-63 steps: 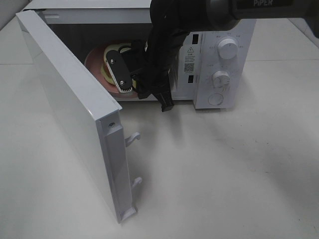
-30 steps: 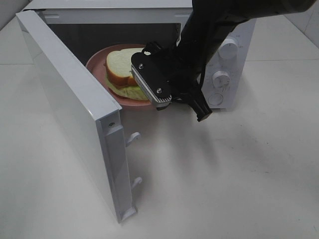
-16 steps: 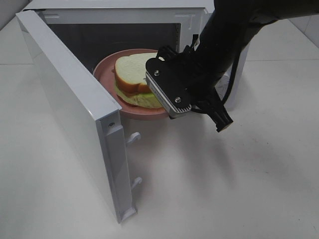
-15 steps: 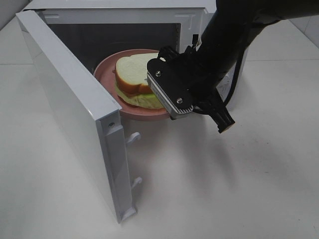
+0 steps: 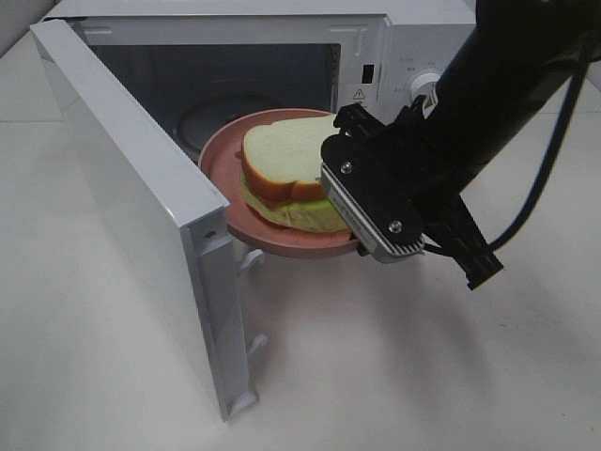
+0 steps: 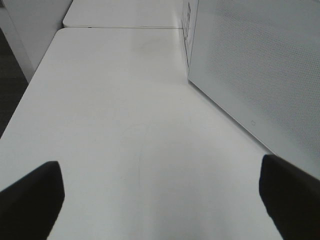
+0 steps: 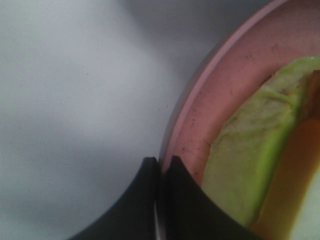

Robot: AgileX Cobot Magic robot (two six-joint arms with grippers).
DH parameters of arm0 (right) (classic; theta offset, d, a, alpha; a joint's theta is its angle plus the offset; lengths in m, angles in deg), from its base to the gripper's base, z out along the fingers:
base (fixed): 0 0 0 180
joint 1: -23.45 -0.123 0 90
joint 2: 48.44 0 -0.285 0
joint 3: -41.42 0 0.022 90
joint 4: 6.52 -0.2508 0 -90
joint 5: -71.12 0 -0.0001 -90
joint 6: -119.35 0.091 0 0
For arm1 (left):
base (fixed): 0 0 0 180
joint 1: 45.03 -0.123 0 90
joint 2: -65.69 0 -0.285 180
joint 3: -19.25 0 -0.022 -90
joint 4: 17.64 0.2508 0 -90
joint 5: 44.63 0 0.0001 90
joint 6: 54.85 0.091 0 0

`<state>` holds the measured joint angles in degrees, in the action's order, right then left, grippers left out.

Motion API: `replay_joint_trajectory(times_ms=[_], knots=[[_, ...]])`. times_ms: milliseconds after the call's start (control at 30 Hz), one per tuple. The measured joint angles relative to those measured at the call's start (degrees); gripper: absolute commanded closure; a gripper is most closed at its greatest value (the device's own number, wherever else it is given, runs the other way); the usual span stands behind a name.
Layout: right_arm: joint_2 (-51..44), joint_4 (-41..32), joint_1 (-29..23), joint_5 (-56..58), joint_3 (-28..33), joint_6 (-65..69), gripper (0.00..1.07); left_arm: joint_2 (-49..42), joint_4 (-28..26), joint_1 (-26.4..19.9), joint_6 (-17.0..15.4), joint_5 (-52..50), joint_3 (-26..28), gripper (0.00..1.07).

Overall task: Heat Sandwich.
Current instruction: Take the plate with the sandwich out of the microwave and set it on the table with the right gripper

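Observation:
The sandwich [image 5: 286,169], white bread with green and orange filling, lies on a round pink plate [image 5: 225,178]. My right gripper [image 5: 362,248] is shut on the plate's near rim and holds it in the air just outside the microwave's opening. In the right wrist view the gripper [image 7: 161,172] pinches the plate rim [image 7: 200,125], with the sandwich's green filling [image 7: 250,165] beside it. My left gripper [image 6: 160,197] is open and empty, low over the table beside a white microwave panel [image 6: 250,65]; it does not show in the exterior view.
The white microwave [image 5: 413,38] stands at the back with its door [image 5: 122,188] swung wide open to the left. A glass turntable [image 5: 202,111] shows inside. Two knobs are partly hidden behind my right arm. White table [image 5: 394,376] lies in front.
My right gripper has drawn the plate with the sandwich out of the microwave cavity, toward the front and right. The door has not moved.

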<state>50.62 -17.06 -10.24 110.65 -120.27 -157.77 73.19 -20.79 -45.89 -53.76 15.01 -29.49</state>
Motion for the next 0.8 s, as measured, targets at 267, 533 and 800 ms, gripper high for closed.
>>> replay_joint_trajectory(times_ms=[267,533,800], knots=[[-4.35,0.06,0.0,0.0,4.41,2.64,1.07,0.0,0.0,0.0,0.0,0.0,0.0,0.06],[-9.68,1.09,0.0,0.74,9.17,5.96,1.07,0.0,0.0,0.0,0.0,0.0,0.0,0.06],[-15.24,3.15,0.0,1.26,14.32,12.55,1.07,0.0,0.0,0.0,0.0,0.0,0.0,0.06]])
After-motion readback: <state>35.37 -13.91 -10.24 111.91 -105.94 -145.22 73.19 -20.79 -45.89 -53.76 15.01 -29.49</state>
